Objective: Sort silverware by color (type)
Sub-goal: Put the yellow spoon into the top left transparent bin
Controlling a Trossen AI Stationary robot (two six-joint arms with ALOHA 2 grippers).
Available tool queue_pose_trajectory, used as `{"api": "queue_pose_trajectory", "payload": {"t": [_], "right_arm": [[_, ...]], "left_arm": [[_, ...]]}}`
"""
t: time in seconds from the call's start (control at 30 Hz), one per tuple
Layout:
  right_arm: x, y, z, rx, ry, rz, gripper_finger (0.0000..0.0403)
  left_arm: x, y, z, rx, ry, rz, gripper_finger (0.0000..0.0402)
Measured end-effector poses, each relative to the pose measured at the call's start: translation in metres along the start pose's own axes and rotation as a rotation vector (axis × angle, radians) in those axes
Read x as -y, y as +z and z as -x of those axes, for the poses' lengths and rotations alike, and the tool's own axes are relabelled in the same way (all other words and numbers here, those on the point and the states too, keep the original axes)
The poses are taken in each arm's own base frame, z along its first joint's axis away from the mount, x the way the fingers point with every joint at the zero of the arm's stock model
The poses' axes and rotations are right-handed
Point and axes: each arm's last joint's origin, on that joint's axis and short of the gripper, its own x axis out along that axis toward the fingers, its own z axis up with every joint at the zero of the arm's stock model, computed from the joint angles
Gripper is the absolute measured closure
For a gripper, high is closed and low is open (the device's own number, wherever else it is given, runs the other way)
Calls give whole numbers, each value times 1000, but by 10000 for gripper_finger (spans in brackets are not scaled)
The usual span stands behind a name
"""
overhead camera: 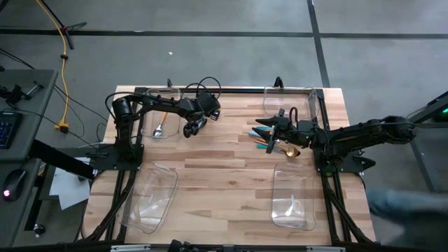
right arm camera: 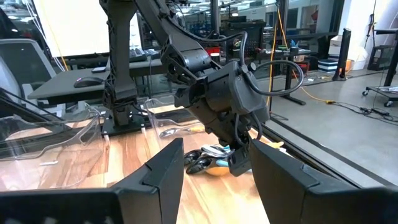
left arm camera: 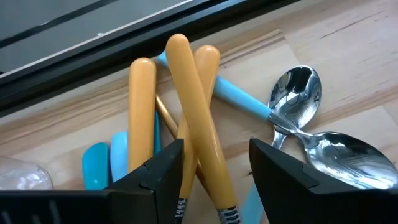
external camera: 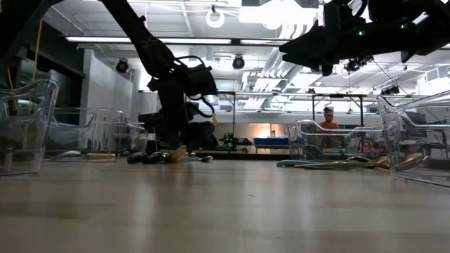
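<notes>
Open left hand (left arm camera: 216, 149) astride one of three orange handles (left arm camera: 142, 106), beside two silver spoons (left arm camera: 298, 93), near upper table (overhead camera: 224, 175) rail. Open right hand (right arm camera: 214, 152) empty, above centre-right silverware pile (overhead camera: 274, 143). Four clear bins (overhead camera: 150, 199) at corners; bare wood lower centre.

High cam: straight down on the whole table (overhead camera: 231, 161) and both arms. Low cam: at tabletop height, level across the wood into the room behind. Left wrist cam: very close over the silverware pile (left arm camera: 199, 124). Right wrist cam: faces across the table. The 2 wrist cams share that pile (right arm camera: 208, 163).
</notes>
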Motion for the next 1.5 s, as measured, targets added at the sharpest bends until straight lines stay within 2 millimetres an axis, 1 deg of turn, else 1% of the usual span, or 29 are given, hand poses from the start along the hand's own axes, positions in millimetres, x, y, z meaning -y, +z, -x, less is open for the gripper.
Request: {"api": "queue_pose_trajectory", "payload": {"t": [0.27, 0.37, 0.47, 0.7, 0.83, 0.9, 1.27, 1.4, 1.5], "right_arm": [[0, 0, 0, 0, 0, 0, 235], [0, 0, 0, 0, 0, 0, 235], [0, 0, 0, 0, 0, 0, 235], [0, 0, 0, 0, -1, 0, 235], [0, 0, 0, 0, -1, 0, 235], [0, 0, 0, 0, -1, 0, 235], [0, 0, 0, 0, -1, 7, 235], [0, 0, 0, 0, -1, 7, 235], [0, 0, 0, 0, -1, 5, 235]], "left_arm": [[1, 0, 0, 0, 0, -3, 230], [1, -1, 1, 1, 1, -6, 243], [1, -1, 1, 3, 4, -8, 270], [3, -1, 2, 4, -8, -16, 350], [3, -2, 3, -4, -11, -22, 380], [3, -2, 3, -5, -12, -26, 385], [4, -2, 4, -1, -14, -43, 384], [5, -1, 9, 7, -33, -48, 385], [5, 4, 19, 26, -52, -66, 385]]}}
